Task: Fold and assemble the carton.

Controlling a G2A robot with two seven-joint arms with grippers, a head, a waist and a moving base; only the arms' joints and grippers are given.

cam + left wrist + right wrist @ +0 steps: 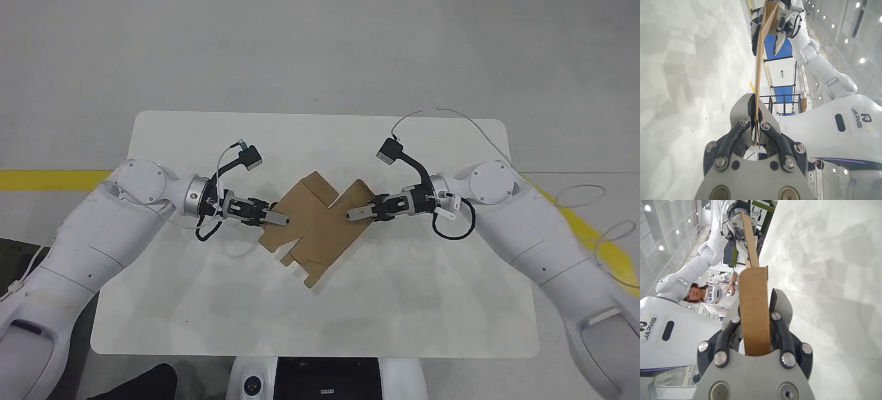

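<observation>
A mostly flat, brown corrugated-cardboard carton, not yet folded into a box, is held level above the middle of a white rectangular table. Its notched flaps point towards the robot. It hangs well clear of the tabletop.

The carton is held from two opposite sides, which looks like a set-up for pulling its layers apart. The left gripper meets the carton's left edge. In the left wrist view the left gripper has its jaws pressed together on the carton. They pinch the thin sheet edge-on, which anchors that side.

The right gripper meets the opposite edge. In the right wrist view the right gripper has its jaws spread wider, and a broad flap of the carton stands folded between them. One dark pad sits against the flap's edge, and the other shows at the opposite edge. This looks like a loose hold that leaves room for the flap to turn, not a firm clamp.

Both arms reach inwards from the table's sides, roughly in line with each other. A side panel already stands folded, but the assembly appears to be at an early stage.
</observation>
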